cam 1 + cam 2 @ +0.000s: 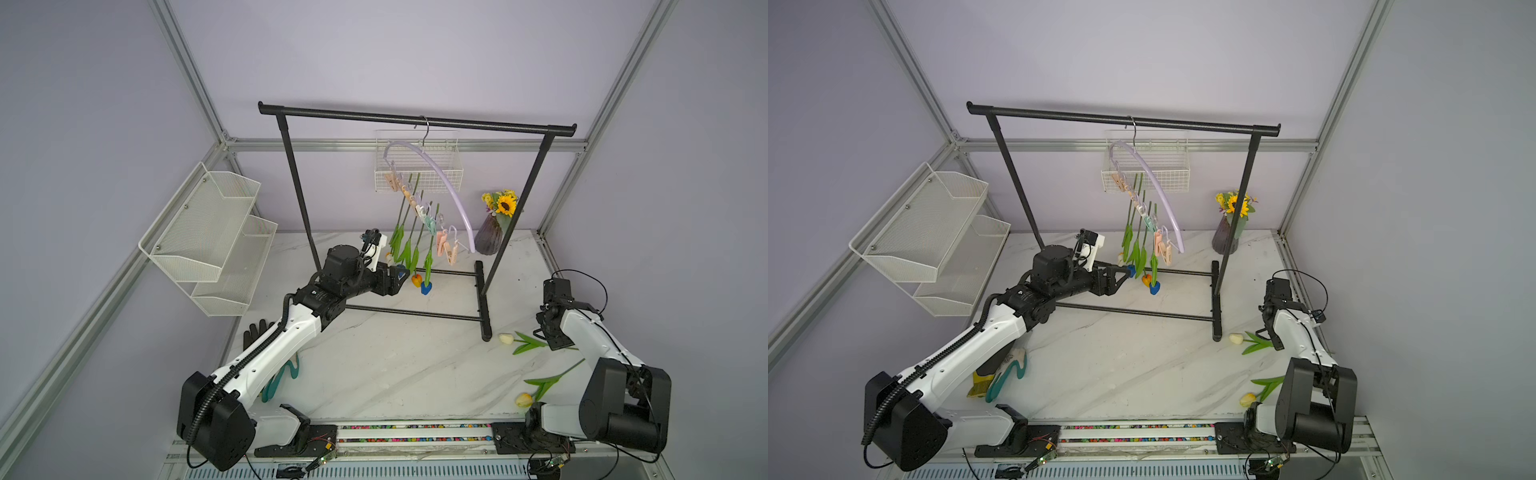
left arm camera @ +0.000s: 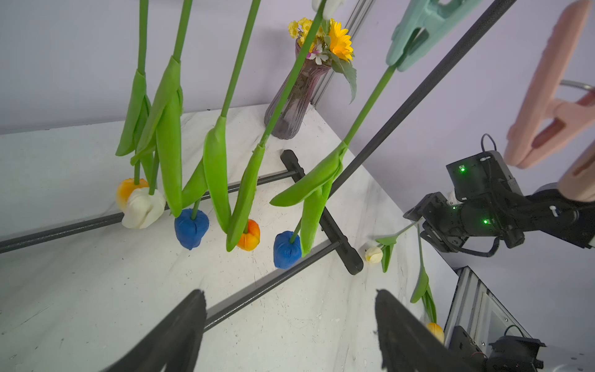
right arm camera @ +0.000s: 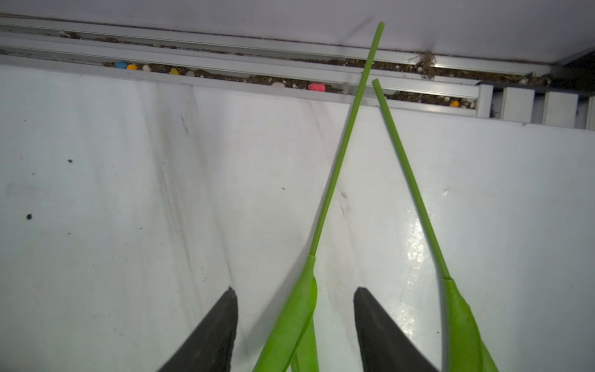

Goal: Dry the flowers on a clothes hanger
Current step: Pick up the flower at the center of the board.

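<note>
White marble tops the bench (image 1: 395, 365), and in both top views a black garment rack (image 1: 353, 114) stands at its 12 o'clock. The clothes hanger (image 1: 471, 237) hangs tilted from the rack's bar. Five tulips (image 1: 409, 249) dangle head-down from its clothespins (image 1: 441, 243). Two more lie flat on the bench at 3 to 4 o'clock: a white-headed tulip (image 1: 507, 338) and a yellow-headed tulip (image 1: 524, 400). The left claw (image 2: 289, 291) is open and empty, just beside the hanging heads at their 9 o'clock. The right claw (image 3: 294, 290) points down over the white-headed tulip's stem, with its jaws apart. A leaf (image 3: 289, 322) lies between them, not pinched.
</note>
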### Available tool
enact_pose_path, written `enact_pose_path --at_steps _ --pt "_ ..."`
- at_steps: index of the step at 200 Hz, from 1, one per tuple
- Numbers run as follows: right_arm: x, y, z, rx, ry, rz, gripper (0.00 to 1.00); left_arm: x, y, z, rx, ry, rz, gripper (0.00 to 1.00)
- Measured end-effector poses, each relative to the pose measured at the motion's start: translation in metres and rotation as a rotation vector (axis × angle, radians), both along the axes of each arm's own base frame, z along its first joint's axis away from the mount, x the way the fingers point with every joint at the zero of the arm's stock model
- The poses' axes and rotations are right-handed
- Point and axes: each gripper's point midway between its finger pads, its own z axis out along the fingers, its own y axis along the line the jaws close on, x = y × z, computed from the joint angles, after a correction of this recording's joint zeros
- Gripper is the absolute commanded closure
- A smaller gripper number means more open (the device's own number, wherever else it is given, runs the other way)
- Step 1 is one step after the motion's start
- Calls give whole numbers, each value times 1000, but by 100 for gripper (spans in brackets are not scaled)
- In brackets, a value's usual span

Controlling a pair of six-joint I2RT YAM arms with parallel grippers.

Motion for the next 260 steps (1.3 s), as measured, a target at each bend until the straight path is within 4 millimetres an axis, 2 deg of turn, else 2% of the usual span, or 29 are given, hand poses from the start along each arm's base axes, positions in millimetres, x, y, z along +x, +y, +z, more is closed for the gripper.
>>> enact_pose_path --at_steps 22,46,69,171,227,260 --pt "-6 -10 -16 42 33 -57 49 0 0 0 -4 5 1 18" --pt "-14 -16 -32 85 72 -103 49 -1 -1 0 -7 7 -1 18" --pt "-15 -14 -43 121 97 -105 49 -1 -1 0 -8 7 -4 18" --pt "-2 -15 -57 152 119 -102 54 -2 -1 -2 -1 14 -12 17" --pt "4 -17 -57 149 109 -103 71 -3 -1 -2 8 5 -17 17" --pt "8 -19 -57 145 95 -101 90 -3 -1 -2 8 4 -17 17"
